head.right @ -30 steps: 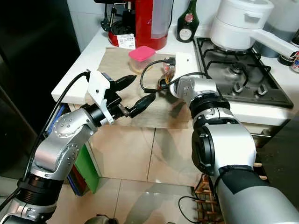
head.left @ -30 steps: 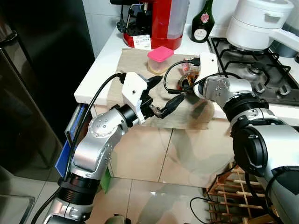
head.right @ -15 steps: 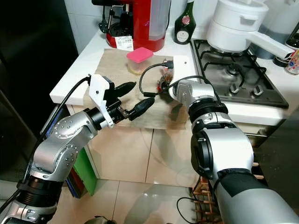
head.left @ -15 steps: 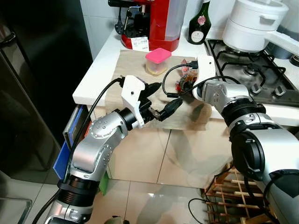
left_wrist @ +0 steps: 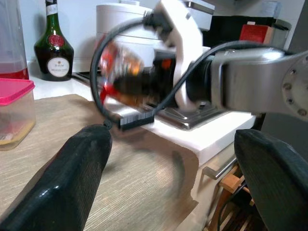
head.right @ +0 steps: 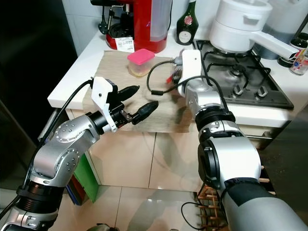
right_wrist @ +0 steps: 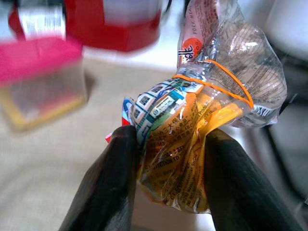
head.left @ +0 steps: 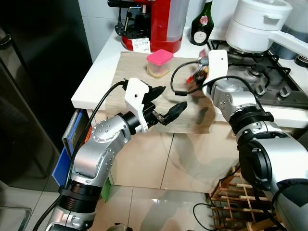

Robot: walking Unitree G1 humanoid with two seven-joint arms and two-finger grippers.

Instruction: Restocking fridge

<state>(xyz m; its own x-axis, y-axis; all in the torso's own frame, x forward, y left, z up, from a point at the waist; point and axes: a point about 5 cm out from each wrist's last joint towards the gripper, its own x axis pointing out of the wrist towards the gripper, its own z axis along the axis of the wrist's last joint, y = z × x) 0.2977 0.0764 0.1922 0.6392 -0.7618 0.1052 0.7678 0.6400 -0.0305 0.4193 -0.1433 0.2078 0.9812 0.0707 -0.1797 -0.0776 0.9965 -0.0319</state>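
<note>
Reaching forward over the beige mat [head.left: 130, 77] on the counter [head.left: 103, 57], the left pincer [head.left: 166, 102] hangs with its black fingers spread and empty, while the right arm bends in with its right pincer [head.left: 202, 72] lifted near the stove [head.left: 260, 72]. Seen from the left wrist, the blurred snack bag [left_wrist: 120, 67] hangs off the mat. Seen from the right wrist, the right pincer pinches that clear bag, bound by an orange rubber band [right_wrist: 216, 77]; "PORK" is legible.

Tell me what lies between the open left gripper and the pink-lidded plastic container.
Only bare beige mat separates the left gripper from the pink-lidded clear plastic container, as the left eye view shows.
</note>
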